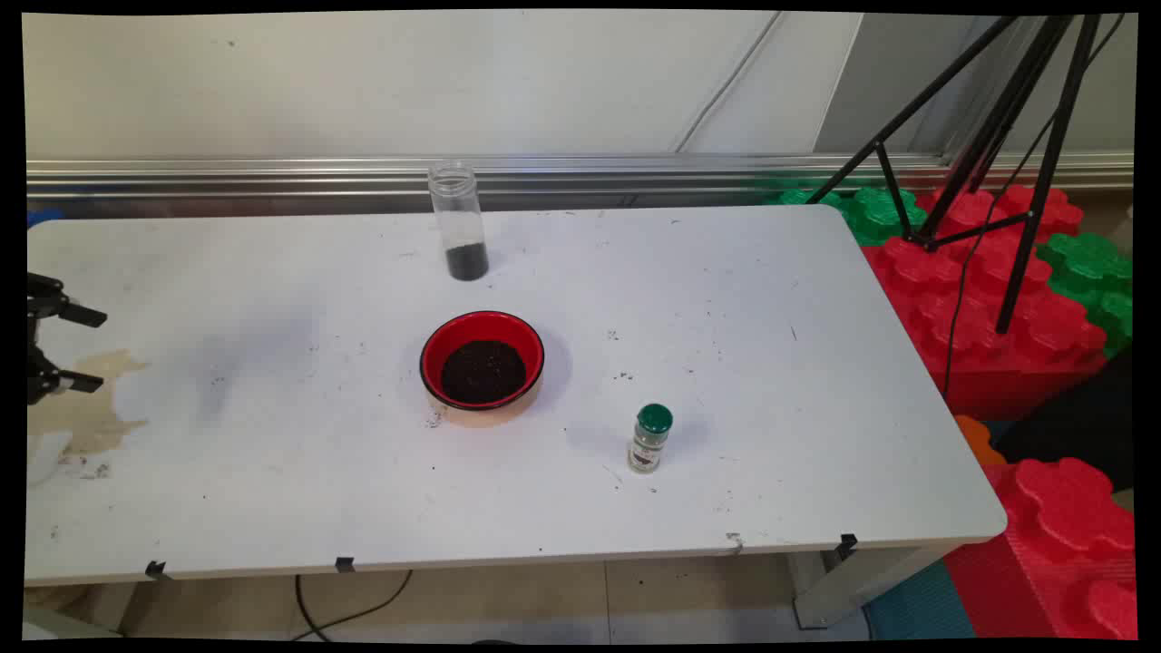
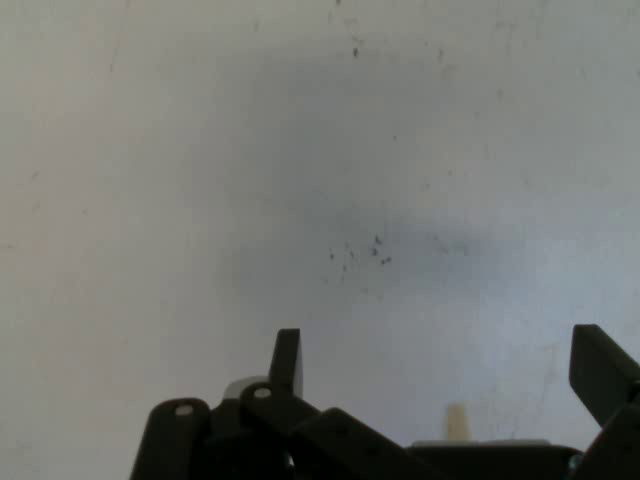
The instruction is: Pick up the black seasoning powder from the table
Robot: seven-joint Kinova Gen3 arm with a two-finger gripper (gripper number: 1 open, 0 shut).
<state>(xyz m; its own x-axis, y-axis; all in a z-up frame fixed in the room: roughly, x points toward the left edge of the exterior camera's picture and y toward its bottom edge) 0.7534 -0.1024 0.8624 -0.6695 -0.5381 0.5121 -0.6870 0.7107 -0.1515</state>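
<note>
Nearest to the hand camera, the black two-finger gripper (image 2: 440, 365) is seen with its fingers (image 2: 287, 360) spread wide apart and nothing between them. Only the bare white table (image 2: 200, 150) is faced by them, with a few dark specks (image 2: 360, 250) scattered on it. In the main view the gripper (image 1: 68, 349) is found at the left edge, above its own brownish shadow (image 1: 95, 413) on the table top (image 1: 771, 363) — no object is touched by it.

The closest thing is a round red bowl with a black rim (image 1: 482, 365), placed near the middle of the table and well apart from the gripper; dark granular material (image 1: 482, 372) is held in it. Behind the bowl, toward the wall, a tall clear plastic jar without lid (image 1: 458, 220) is standing upright, with a little dark powder at its bottom. In front of the bowl and to its right, a small glass spice bottle with a green cap (image 1: 650, 439) is standing upright too.

Beyond the right end of the table, large red and green foam blocks (image 1: 989, 299) are stacked, and a black tripod (image 1: 1007, 118) is set on them.
</note>
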